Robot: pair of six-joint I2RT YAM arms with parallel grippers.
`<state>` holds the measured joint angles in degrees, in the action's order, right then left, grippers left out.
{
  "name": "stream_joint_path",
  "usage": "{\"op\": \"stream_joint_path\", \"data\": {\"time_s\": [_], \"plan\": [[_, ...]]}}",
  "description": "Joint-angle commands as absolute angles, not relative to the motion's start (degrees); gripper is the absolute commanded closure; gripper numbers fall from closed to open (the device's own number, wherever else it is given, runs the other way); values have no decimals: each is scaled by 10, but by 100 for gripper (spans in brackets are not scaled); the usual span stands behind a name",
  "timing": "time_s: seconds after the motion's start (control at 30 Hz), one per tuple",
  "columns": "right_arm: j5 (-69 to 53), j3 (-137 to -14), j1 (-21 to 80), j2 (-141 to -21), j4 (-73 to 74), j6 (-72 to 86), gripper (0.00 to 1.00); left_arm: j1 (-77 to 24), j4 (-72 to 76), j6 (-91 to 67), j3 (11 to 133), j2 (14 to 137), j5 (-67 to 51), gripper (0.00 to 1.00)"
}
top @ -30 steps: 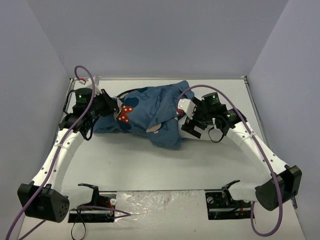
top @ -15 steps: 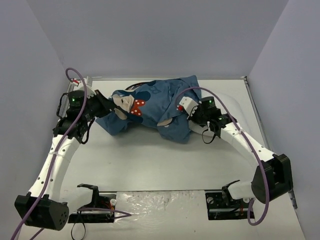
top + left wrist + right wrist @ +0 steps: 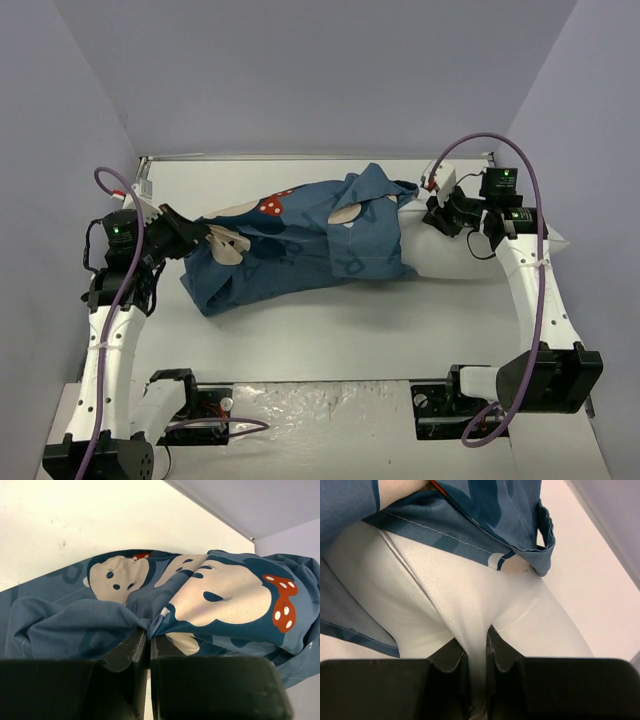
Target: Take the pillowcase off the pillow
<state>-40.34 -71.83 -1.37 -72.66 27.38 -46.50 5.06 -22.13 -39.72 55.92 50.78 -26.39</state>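
The dark-blue pillowcase (image 3: 300, 250) with cartoon mouse faces lies stretched across the middle of the table. My left gripper (image 3: 197, 238) is shut on its left end, and in the left wrist view blue cloth (image 3: 225, 600) is pinched between the closed tips of that gripper (image 3: 149, 639). The white pillow (image 3: 445, 255) sticks out of the pillowcase's right opening. My right gripper (image 3: 432, 205) is shut on that bare end. In the right wrist view a fold of pillow (image 3: 445, 590) is clamped in the gripper (image 3: 476, 647), with the pillowcase hem (image 3: 485, 510) just beyond it.
Grey walls enclose the table on the left, back and right. A small white and red part (image 3: 135, 190) sits on the left arm's wrist. Black base mounts (image 3: 190, 400) (image 3: 450, 395) and a shiny strip (image 3: 320, 405) line the near edge.
The right gripper has shut on the pillow and drawn back to the right. The left arm has pulled the pillowcase leftward. More white pillow shows now.
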Motion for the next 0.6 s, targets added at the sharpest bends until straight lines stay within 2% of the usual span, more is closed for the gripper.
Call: {"op": "stream_joint_path", "data": {"time_s": [0.0, 0.23, 0.47, 0.5, 0.57], "plan": [[-418, -743, -45, -713, 273, -469, 100, 80, -223, -380, 563, 497, -186, 98], [-432, -788, -112, -729, 292, -474, 100, 97, -273, -335, 569, 484, -134, 98], [-453, -764, -108, -729, 308, -468, 100, 86, -201, -381, 506, 497, -205, 98], [-453, -759, -95, -729, 308, -460, 100, 79, -196, -381, 508, 502, -211, 97], [-448, -759, -82, -729, 307, -451, 100, 41, -185, -369, 528, 512, -202, 83]]}}
